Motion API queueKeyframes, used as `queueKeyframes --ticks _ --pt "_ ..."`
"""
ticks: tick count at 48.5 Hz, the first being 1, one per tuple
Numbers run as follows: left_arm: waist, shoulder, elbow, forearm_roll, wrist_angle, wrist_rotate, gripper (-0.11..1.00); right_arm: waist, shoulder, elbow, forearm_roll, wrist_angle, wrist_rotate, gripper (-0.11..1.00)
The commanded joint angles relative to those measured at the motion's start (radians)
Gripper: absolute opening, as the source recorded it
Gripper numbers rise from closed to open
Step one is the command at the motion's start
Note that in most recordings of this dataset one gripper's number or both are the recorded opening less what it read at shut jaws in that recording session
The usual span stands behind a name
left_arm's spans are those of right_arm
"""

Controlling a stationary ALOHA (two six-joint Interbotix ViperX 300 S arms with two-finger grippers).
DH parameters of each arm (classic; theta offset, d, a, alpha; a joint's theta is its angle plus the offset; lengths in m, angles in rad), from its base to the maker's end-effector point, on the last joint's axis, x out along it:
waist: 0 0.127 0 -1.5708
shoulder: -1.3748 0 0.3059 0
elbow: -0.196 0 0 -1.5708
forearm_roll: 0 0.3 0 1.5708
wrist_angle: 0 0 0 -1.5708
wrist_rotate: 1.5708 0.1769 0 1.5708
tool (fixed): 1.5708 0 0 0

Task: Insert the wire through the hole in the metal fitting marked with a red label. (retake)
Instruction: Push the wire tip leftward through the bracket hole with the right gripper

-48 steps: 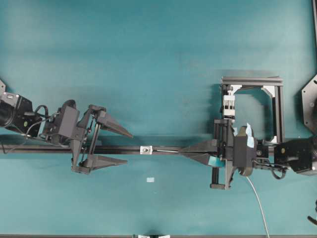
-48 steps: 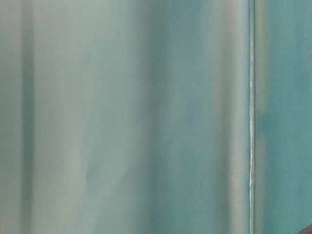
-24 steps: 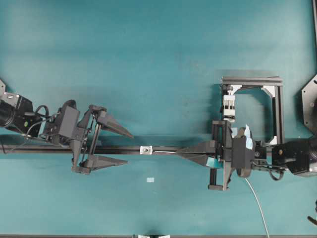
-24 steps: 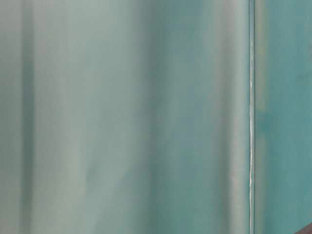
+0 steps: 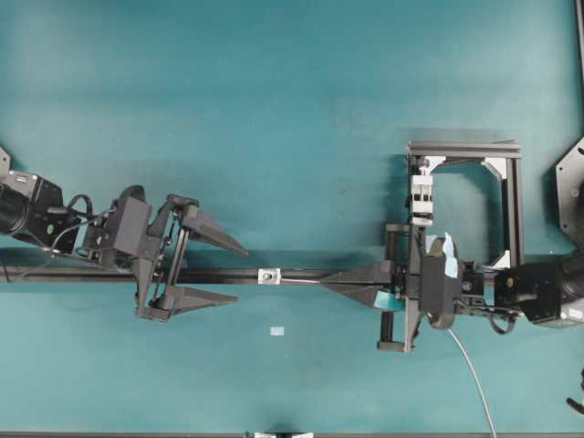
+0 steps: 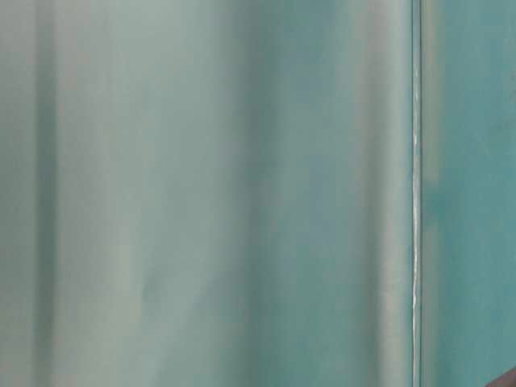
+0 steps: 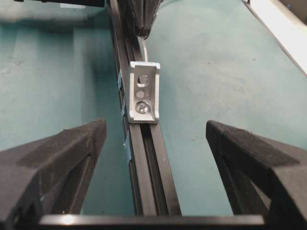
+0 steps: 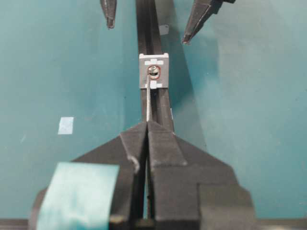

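Right claw (image 8: 146,125), closed on the wire (image 8: 149,103), lies along the black rail (image 5: 91,273) with its tip aimed at the metal fitting (image 8: 154,71). The fitting stands directly ahead of this claw on the rail; the red-ringed hole in its upright face looks back toward the tip. The wire's free end runs straight forward from the tip, its long axis parallel to the rail, and ends at or just below the ring; whether it has entered the hole cannot be told. The coming move, as judged, is a short advance along the rail with a slight lift of the wire tip.

Left claw (image 5: 217,269) waits beyond the fitting with its 2 fingers spread wide, 1 on each side of the rail, holding nothing. Its wrist view shows the fitting's far face (image 7: 143,92) ahead, clear of both fingers. The left claw is the nearer. Bare teal table (image 5: 292,109) flanks the rail on both sides; a pale sticker (image 8: 65,125) lies flat beside the right claw, well apart from the wire's path.
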Motion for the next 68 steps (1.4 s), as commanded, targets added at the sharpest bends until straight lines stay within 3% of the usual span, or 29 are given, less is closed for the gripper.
queueKeyframes --ticks 1,29,68 --pt "-0.003 -0.017 -0.009 -0.002 -0.003 0.0 0.58 -0.005 -0.009 -0.018 0.0 -0.011 -0.002 0.02" --pt "-0.003 -0.017 -0.009 -0.002 -0.003 0.0 0.58 -0.044 0.038 -0.081 -0.006 -0.008 -0.012 0.02" --pt "-0.003 -0.021 -0.011 -0.002 -0.003 0.0 0.58 -0.08 0.071 -0.143 -0.057 0.012 -0.012 0.02"
